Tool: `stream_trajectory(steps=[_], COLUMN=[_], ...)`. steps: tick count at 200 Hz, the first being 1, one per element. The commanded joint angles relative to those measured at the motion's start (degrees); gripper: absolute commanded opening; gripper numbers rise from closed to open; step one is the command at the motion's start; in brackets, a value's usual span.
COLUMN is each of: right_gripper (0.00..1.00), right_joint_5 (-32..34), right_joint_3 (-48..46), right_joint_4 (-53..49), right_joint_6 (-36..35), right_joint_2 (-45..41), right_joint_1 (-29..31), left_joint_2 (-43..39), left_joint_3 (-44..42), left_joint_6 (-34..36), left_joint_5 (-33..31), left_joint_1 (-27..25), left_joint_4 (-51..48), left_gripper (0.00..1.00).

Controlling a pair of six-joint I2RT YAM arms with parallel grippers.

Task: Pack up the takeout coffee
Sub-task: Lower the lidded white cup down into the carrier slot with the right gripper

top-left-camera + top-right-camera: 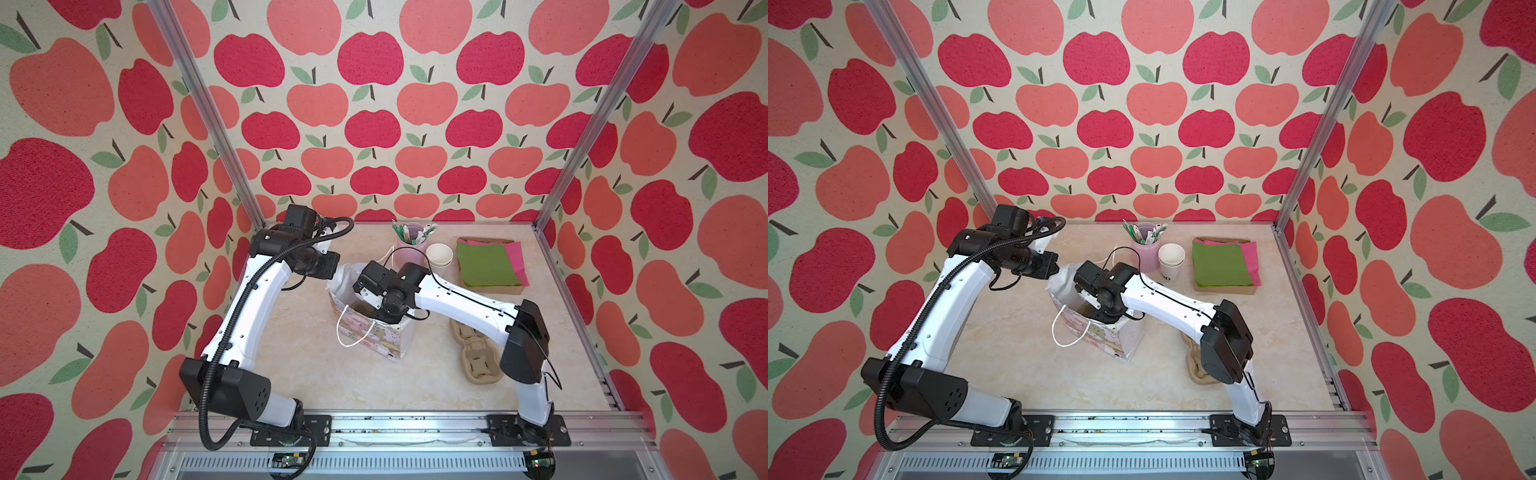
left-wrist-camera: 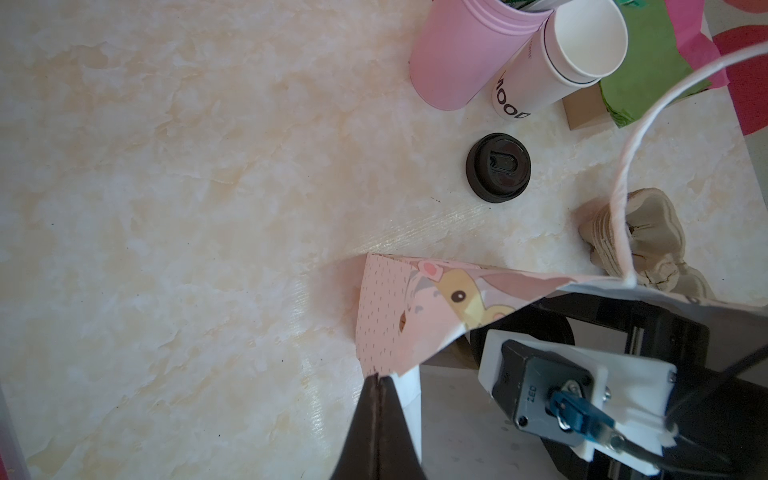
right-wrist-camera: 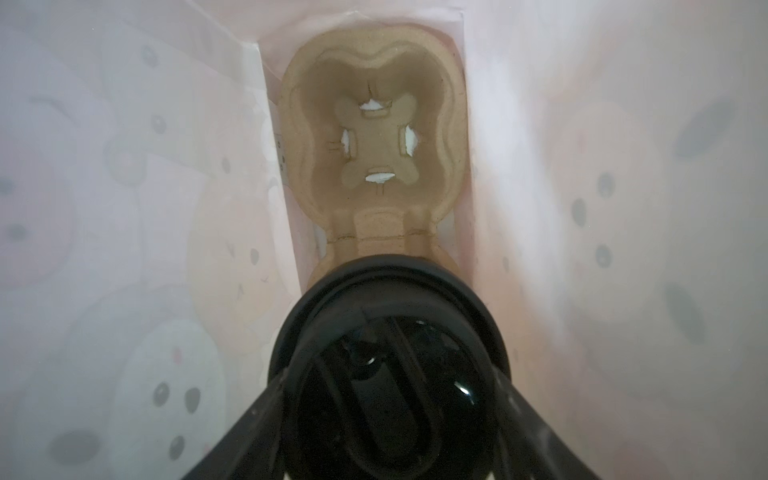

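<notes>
The gift bag (image 1: 374, 338) stands open on the worktop, with the pulp carrier (image 3: 374, 137) on its floor. I'd lower straight down, clear of the paper walls, into the well beneath. The takeout coffee (image 3: 386, 332) hangs inside the bag, clasped between my right fingers (image 3: 241, 432). My left fingers (image 2: 368, 419) pinch the bag's rim.

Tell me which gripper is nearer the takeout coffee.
Right. The right gripper grips the takeout coffee inside the bag; the left gripper pinches the bag's rim.
</notes>
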Motion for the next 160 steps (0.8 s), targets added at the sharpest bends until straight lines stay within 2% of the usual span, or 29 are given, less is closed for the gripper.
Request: stream_trajectory(steps=[1, 79, 160], right_gripper=[0.43, 0.51, 0.75], right_joint_5=[-1.00, -0.26, 1.69], right_joint_3=[0.52, 4.58, 10.33], right_joint_4=[-4.19, -5.22, -6.67], right_joint_6=[-0.82, -0.84, -1.72], right_joint_2=[2.29, 1.54, 1.17], right_joint_1=[-0.08, 0.23, 1.06], left_joint_2=[-0.49, -0.27, 0.41], left_joint_3=[-0.46, -0.03, 1.48], left_joint_6=[0.88, 1.01, 1.62], left_joint_5=[-0.54, -0.72, -2.42], left_joint_1=[-0.12, -0.30, -1.28], left_joint_4=[-0.21, -0.45, -1.78], left_gripper=[0.00, 0.00, 0.00])
